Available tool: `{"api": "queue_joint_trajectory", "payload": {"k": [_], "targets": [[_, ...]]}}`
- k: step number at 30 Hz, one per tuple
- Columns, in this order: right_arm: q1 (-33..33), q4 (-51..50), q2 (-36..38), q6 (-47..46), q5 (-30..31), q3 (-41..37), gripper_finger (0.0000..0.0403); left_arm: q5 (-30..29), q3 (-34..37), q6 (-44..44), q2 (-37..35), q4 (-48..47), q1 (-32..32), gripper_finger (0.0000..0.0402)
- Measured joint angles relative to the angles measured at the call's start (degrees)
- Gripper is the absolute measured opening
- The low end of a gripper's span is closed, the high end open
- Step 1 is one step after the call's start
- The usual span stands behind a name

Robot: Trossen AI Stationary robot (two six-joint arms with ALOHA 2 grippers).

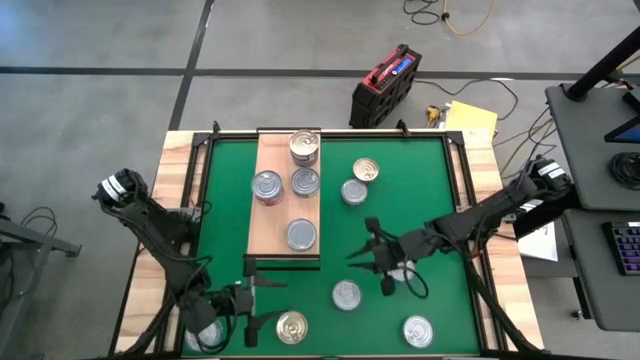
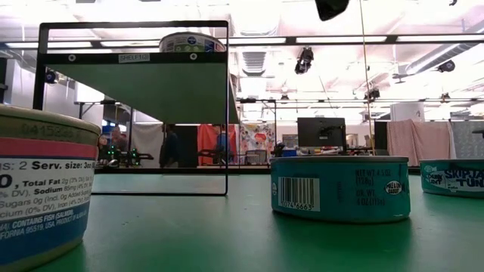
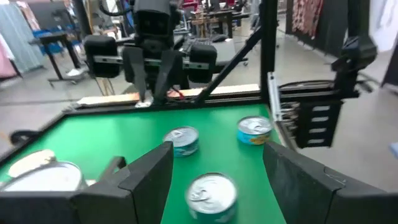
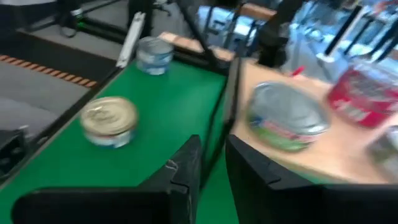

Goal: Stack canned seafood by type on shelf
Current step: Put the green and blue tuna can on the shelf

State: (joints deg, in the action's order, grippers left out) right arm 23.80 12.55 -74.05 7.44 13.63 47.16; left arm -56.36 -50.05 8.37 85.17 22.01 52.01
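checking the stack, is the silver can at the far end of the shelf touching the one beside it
Apart. The high view shows bare shelf between the far can and the nearer silver can.

cut off: near can | blurred: shelf cans

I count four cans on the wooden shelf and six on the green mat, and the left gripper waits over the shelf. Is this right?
Not quite. The left gripper hangs over the green mat near the gold-lidded can, not over the wooden shelf, as the high view shows. The shelf count, four, is right, but the green mat has seven cans.
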Motion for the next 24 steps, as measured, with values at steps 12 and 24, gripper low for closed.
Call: {"api": "queue_joint_trajectory", "payload": {"k": [12,24], "targets": [[9.8,0.1,-4.8,-9.8,3.1,0.0,0.0052,1.9,-0.5,14.8,0.1,-1.5,2.4,0.0233],[12.5,0.6,-8.5,-21.2,5.4,0.0,0.0044,8.8,-18.1,19.1,10.4,-25.2,3.1,0.0233]]}}
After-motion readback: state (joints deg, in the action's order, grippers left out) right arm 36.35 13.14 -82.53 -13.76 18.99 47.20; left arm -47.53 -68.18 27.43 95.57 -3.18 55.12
